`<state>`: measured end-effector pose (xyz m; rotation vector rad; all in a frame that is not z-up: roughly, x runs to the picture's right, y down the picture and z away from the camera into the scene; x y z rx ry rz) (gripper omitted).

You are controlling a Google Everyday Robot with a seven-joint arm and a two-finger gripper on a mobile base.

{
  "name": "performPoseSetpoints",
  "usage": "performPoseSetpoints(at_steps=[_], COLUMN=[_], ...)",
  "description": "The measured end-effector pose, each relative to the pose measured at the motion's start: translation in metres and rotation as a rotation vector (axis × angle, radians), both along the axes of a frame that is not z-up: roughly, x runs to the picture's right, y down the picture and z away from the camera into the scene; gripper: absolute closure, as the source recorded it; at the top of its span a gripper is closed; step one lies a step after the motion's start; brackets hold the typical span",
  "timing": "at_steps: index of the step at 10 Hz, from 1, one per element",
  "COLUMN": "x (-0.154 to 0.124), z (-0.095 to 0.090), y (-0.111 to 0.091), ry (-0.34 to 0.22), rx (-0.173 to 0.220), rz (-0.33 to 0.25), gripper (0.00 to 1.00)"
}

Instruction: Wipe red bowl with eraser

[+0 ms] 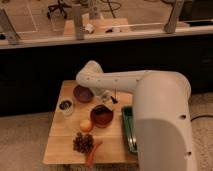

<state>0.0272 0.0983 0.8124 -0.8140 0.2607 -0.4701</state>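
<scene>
The red bowl [101,116] sits on the wooden table [62,147], near the centre, and its inside looks dark. My gripper [108,98] hangs just behind the bowl's far rim, between it and the purple bowl [82,93]. A small dark shape [114,99] shows at the gripper's tip. It may be the eraser, but I cannot tell whether it is held. My white arm reaches in from the right and bends above the purple bowl.
A small cup with dark contents [66,106] stands at the left. An orange [86,125], a bunch of grapes [83,142] and a reddish carrot-like piece [93,152] lie in front. My arm's body covers most of a green tray [127,131] at the right edge.
</scene>
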Motion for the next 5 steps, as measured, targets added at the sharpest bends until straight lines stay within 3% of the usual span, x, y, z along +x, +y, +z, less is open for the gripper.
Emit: performPoseSetpoints(at_steps=[5], x=[-0.004], z=[-0.018], y=[0.021], ry=[-0.050], rx=[-0.026], rz=[0.018], gripper=[1.00])
